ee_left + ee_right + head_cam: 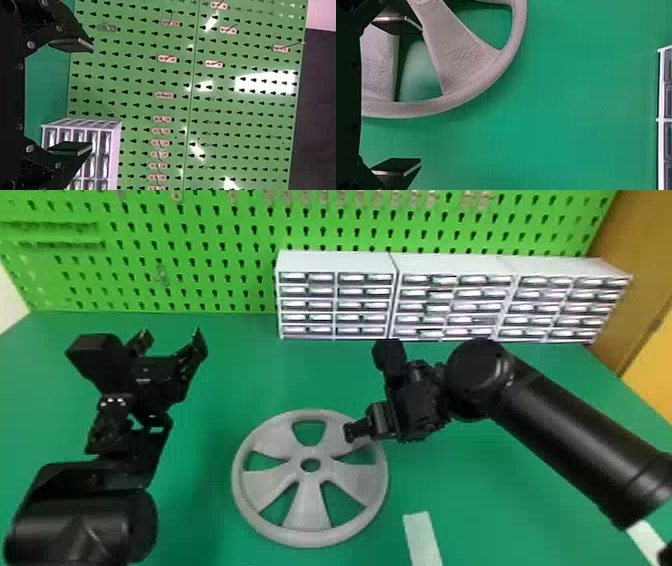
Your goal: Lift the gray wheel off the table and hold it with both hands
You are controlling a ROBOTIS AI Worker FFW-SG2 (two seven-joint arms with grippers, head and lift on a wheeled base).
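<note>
Lying flat on the green table, the gray wheel is seen between the two arms, toward the near part of the head view. Nothing has been lifted; the task is judged to be at its approach stage. The right gripper is held over the wheel's far right portion, its two fingers spread wide. In the right wrist view one finger is placed over the spokes and the other beyond the rim, so the rim is spanned but not clamped; whether anything is touched cannot be told. The left gripper is also spread wide, with nothing held, and is placed left of the wheel, well apart from it, fingers pointed toward the pegboard. Left to be done, as judged: rim to be gripped on the right, left hand to be brought round and down to the opposite side, then both raised together. A stretch of tabletop is noted between wheel and left arm, by which the left swing should be allowed. Behind, the wheel is well separated from the drawer cabinets; the right arm, however, is carried nearer to them, so backward travel should be kept small. A white strip is noted near the rim, right and toward the robot.
</note>
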